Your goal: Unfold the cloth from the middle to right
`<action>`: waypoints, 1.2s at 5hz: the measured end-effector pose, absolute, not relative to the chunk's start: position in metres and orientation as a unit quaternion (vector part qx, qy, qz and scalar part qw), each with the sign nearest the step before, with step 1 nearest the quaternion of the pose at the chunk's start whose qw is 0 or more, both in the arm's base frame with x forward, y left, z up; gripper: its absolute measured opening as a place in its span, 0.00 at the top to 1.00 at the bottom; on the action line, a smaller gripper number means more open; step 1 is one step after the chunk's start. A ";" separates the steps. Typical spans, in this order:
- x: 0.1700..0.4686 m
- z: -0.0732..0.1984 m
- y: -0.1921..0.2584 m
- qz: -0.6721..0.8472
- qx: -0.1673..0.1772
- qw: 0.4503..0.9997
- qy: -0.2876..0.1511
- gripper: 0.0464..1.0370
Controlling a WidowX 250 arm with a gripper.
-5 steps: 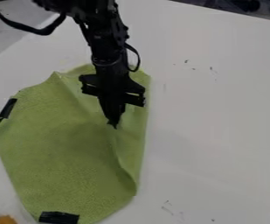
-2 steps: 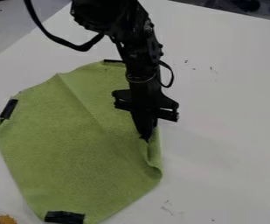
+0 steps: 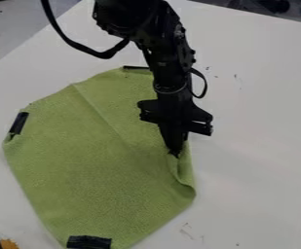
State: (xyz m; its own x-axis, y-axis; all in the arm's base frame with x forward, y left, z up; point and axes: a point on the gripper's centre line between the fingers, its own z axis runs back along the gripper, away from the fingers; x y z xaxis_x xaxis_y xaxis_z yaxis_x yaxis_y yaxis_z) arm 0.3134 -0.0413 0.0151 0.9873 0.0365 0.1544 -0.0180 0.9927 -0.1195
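- The green cloth [image 3: 101,165] lies on the white tabletop [image 3: 263,116], toward 8 o'clock in the view.
- The pincer [image 3: 174,152] points down at the cloth's 3 o'clock side, clenched on a pinch of its fabric.
- Just beside it, the cloth's edge curls over toward 4 o'clock.
- A crease slants from about 11 o'clock toward the cloth's middle.
- Black strips sit at the cloth's 10 o'clock [image 3: 18,123], 6 o'clock [image 3: 89,242] and between 12 and 1 [image 3: 136,67].
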 end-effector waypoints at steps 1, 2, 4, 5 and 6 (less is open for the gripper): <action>0.311 0.015 -0.051 0.004 -0.046 0.996 -0.071 0.99; 0.313 0.023 -0.061 -0.016 -0.004 0.998 -0.066 0.99; 0.316 0.039 -0.075 -0.032 0.053 0.996 -0.063 0.99; 0.317 0.038 -0.087 -0.019 0.028 0.997 -0.072 0.99; 0.316 0.032 -0.097 -0.010 -0.005 0.997 -0.074 0.97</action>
State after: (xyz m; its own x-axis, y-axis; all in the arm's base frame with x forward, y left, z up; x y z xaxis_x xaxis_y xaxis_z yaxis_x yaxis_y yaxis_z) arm 0.3161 -0.0974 0.0324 0.9890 -0.0190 0.1469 0.0204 0.9998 -0.0078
